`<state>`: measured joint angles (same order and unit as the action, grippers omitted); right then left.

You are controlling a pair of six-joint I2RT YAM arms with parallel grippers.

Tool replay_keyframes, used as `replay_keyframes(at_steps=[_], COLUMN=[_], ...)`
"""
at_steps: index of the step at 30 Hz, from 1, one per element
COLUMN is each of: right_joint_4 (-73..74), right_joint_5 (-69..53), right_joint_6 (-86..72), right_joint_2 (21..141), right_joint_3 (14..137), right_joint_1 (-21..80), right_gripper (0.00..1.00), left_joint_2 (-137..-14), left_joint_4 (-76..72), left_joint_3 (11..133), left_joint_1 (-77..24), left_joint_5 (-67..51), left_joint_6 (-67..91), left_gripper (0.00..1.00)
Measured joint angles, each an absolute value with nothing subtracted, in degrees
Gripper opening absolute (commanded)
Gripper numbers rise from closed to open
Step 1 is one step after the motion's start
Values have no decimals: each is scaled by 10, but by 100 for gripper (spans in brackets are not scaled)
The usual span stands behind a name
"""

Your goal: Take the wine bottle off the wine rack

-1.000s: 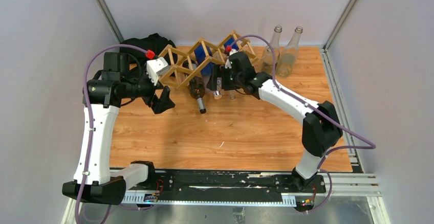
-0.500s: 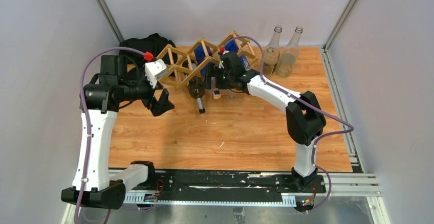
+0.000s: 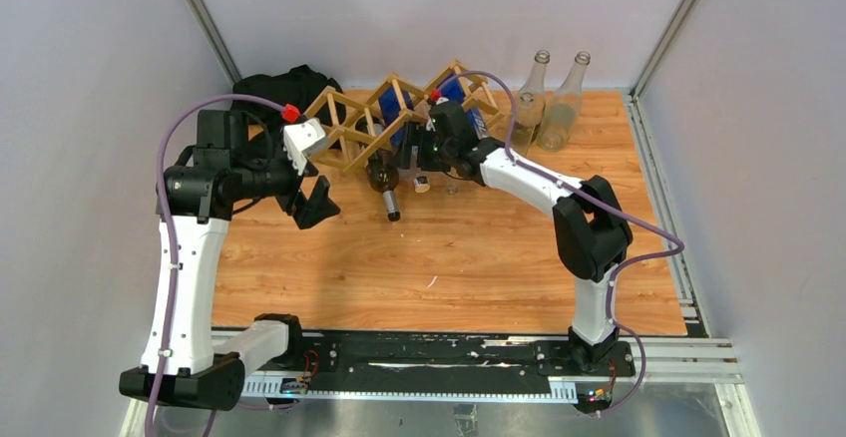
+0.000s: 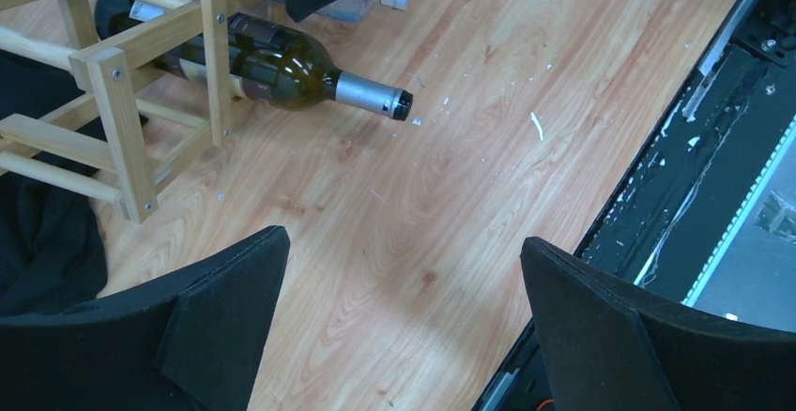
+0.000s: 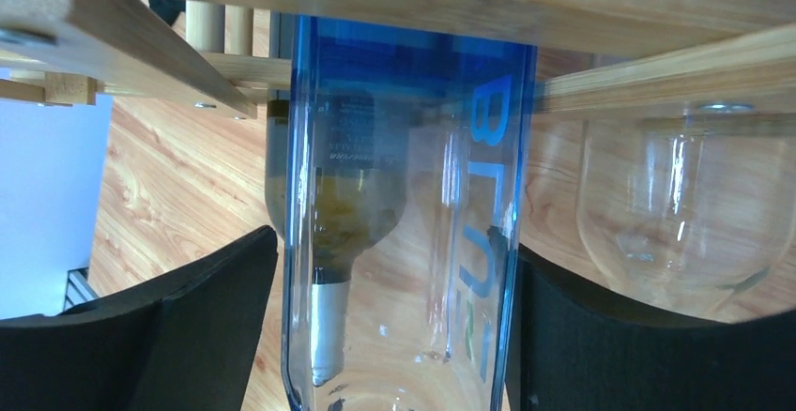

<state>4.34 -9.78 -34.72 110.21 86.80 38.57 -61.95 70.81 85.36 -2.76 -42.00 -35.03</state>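
The wine rack of light wood stands at the back of the table, and shows in the left wrist view. A dark green wine bottle lies in a low cell, its silver-capped neck pointing out over the table. A blue-tinted clear bottle lies in the cell beside it. My right gripper is open, with one finger close on each side of the blue bottle, right at the rack's front. My left gripper is open and empty, over bare table in front of the rack's left end.
Two clear empty bottles stand upright at the back right. A clear bottle lies in the rack to the right of the blue one. A black bag sits behind the rack's left end. A black rail runs along the near edge.
My right gripper has moved in toward the rack, its fingers now along the blue bottle, and its elbow has swung left. The left arm shifted slightly left.
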Motion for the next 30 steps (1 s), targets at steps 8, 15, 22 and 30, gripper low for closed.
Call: replay_keyframes(at_steps=[8, 15, 22, 30], right_joint_4=[37, 34, 36, 37], right_joint_5=[-96, -99, -102, -112], right_joint_6=[-369, -375, -373, -359], right_joint_2=[1103, 1105, 1114, 1138], right_joint_3=[867, 867, 875, 905], right_joint_1=[385, 385, 388, 409], right_gripper=[21, 0, 0, 0], left_joint_2=[-616, -606, -605, -605], left_joint_4=[708, 708, 708, 708], left_joint_3=[850, 844, 844, 844], left_joint_1=[-28, -28, -28, -28], left_joint_5=[-420, -420, -420, -423], left_joint_6=[-354, -359, -359, -359], left_gripper=[100, 100, 100, 100])
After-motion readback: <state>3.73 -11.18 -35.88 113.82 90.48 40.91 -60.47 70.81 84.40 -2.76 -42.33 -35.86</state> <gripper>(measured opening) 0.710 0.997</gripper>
